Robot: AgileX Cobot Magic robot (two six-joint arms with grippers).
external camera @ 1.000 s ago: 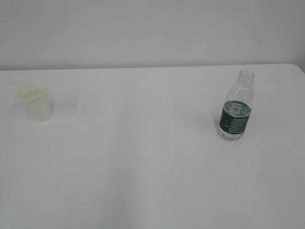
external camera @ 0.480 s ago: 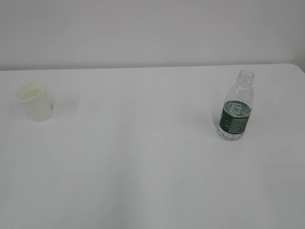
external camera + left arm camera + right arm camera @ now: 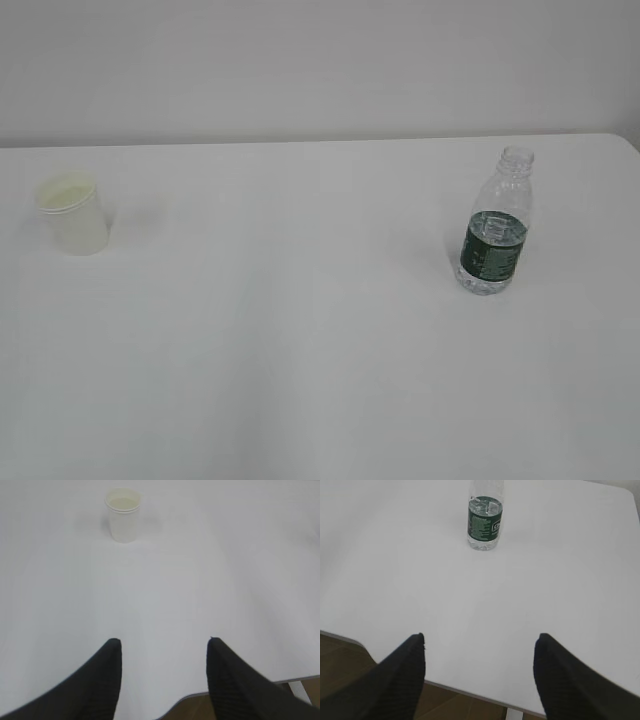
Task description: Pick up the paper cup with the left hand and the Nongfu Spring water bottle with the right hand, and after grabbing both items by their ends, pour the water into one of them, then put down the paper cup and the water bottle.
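Exterior view: paper cup unmoved (bottle too).

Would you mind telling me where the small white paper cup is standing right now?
The small white paper cup stands upright at the far left of the white table in the exterior view, well apart from the clear ribbed plastic bottle on the right.
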